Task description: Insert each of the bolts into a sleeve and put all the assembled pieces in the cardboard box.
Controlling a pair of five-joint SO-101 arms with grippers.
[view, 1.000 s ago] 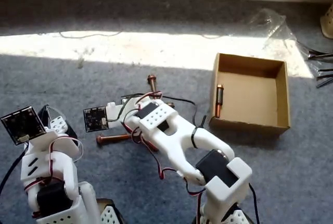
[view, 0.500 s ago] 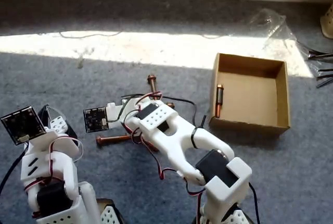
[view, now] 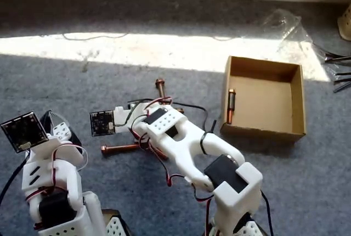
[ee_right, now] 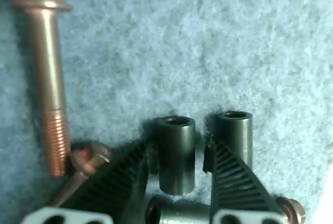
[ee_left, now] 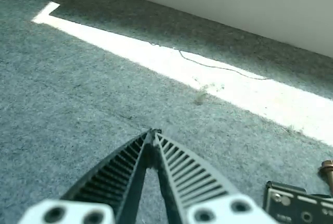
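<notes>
High view: the open brown cardboard box (view: pixel 299 101) holds one copper bolt inside a dark sleeve (view: pixel 231 106). At least three loose copper bolts (view: pixel 120 148) lie left of the box.

Left wrist view: the left gripper (ee_left: pixel 154 133) is pinched together and empty above the grey carpet (ee_left: pixel 78 78).

Right wrist view: the right gripper (ee_right: pixel 178 148) is parted, straddling a black cylindrical sleeve (ee_right: pixel 176 168).

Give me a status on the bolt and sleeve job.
Done: one sleeved bolt lies in the cardboard box. In hand: the right gripper stands open around a dark sleeve, not yet gripping it. To do: a loose bolt, a second sleeve and others lie on the carpet; the left gripper is shut, empty.
</notes>
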